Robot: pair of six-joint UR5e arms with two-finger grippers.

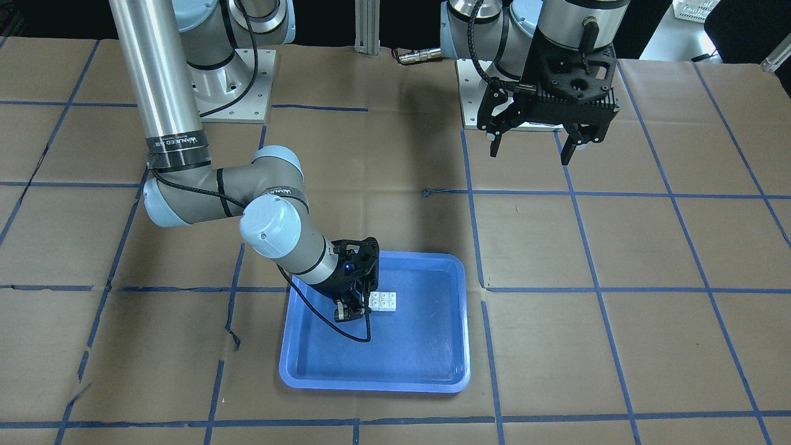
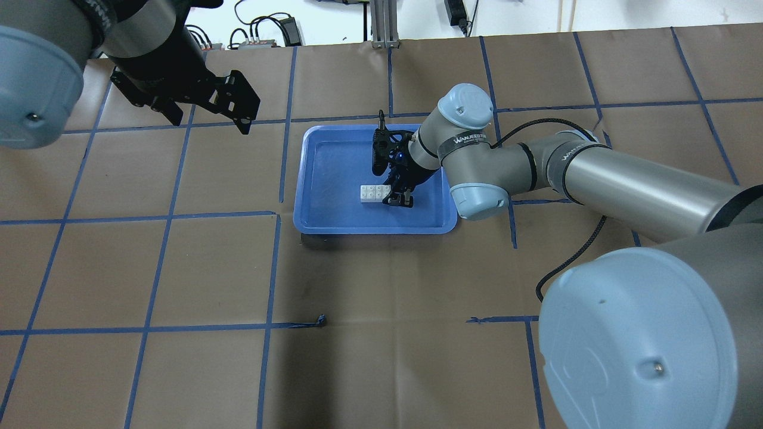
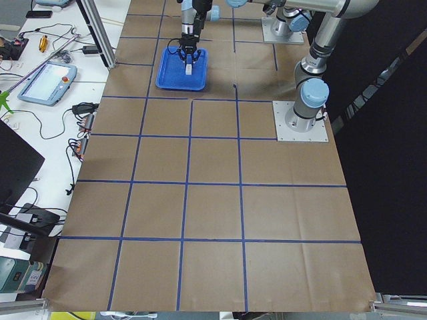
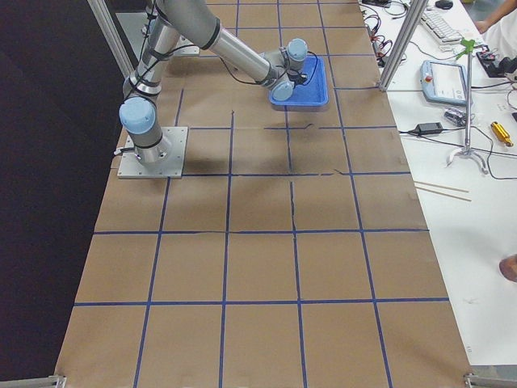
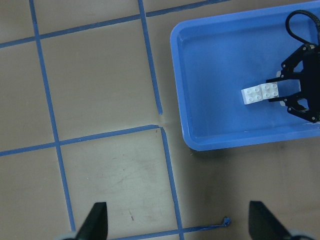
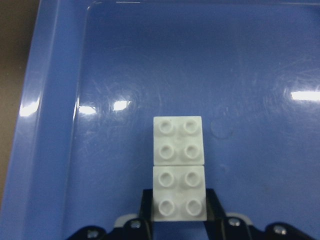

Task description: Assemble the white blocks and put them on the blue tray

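Two white blocks (image 6: 178, 140) lie side by side and touching on the floor of the blue tray (image 6: 55, 100), studs up. My right gripper (image 6: 178, 205) is low inside the tray and its fingers (image 6: 214, 202) hug both sides of the nearer block (image 6: 179, 182). The pair also shows in the front view (image 1: 384, 301) and the overhead view (image 2: 374, 193), with the right gripper (image 2: 399, 199) at one end. My left gripper (image 1: 531, 145) is open and empty, raised high above the table, well away from the tray (image 1: 377, 386).
The table is covered in brown paper with a blue tape grid (image 2: 274, 214). The right arm's wrist hangs over the tray's right rim (image 2: 448, 179). The left wrist view shows the tray (image 5: 180, 100) and bare paper beside it.
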